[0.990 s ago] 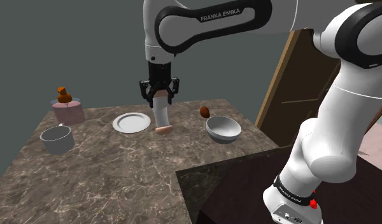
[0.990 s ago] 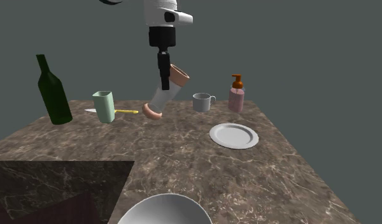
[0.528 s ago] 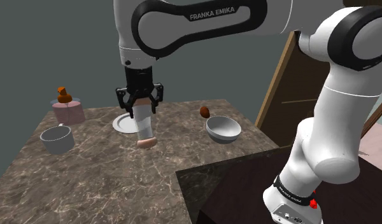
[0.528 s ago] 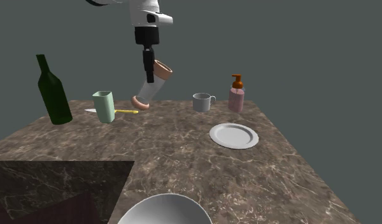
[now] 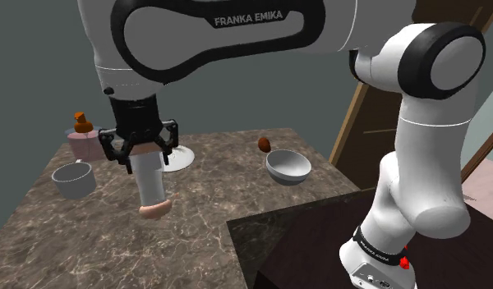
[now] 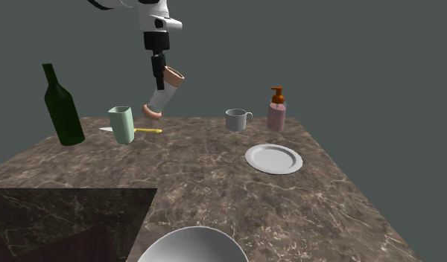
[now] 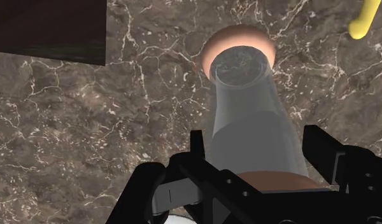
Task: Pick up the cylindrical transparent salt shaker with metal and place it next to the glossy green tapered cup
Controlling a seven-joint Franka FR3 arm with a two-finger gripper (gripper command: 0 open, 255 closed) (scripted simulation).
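Kitchen: marble counter [image 6: 237,201], bottle [image 6: 61,108], plate [image 6: 273,158], mug [image 6: 236,119], bowl [image 5: 287,167].

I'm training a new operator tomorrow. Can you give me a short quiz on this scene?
1. True or false: the gripper holds the salt shaker clear of the table.
2. Which stands nearest the green cup? A dark bottle, B mug, C soap dispenser.
3. Fill in: the plate is coloured ___.
Key: 1 true; 2 A; 3 white.
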